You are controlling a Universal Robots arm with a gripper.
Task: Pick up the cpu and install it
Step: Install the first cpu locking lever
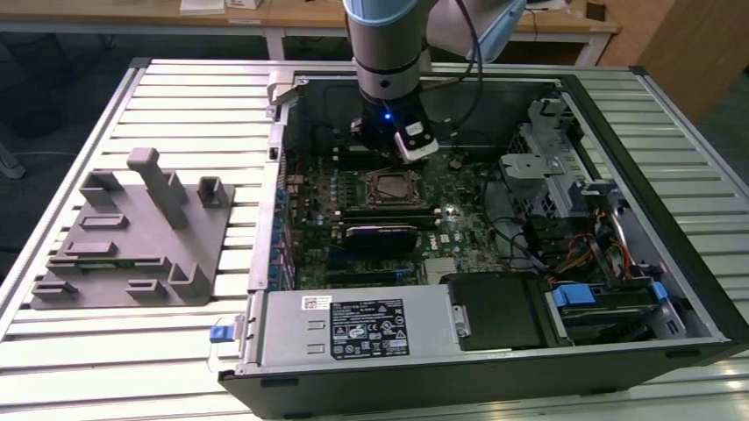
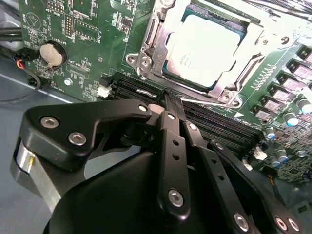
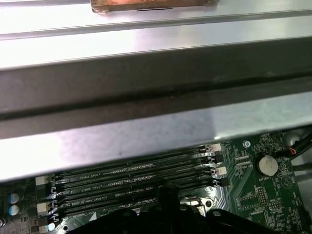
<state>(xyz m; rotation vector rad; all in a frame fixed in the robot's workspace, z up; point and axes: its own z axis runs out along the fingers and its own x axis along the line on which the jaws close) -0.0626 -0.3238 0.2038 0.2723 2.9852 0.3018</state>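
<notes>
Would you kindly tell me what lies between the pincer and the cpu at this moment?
In the second wrist view, the socket's metal frame and a strip of black memory slots lie between the pincer and the cpu.

Slatted metal table [image 1: 105, 351], bearing all that follows
Grey tray [image 1: 129, 237] with upright posts, laid on the table at the exterior view's left, just beside the case
Open computer case [image 1: 468, 377], laid on its side, interior exposed
Green motherboard [image 1: 457, 237], mounted flat inside the case
Metal socket frame [image 2: 147, 46], fixed to the motherboard
Four black memory slots [image 3: 136, 183], set parallel beside the frame, unfilled
Coin battery [image 3: 266, 165], seated near the slot ends
Silver power supply [image 1: 351, 329], labelled, at the case's near edge
Drive cage [image 1: 550, 158], at the exterior view's right
Wooden desk [image 1: 293, 13], behind the table
</notes>
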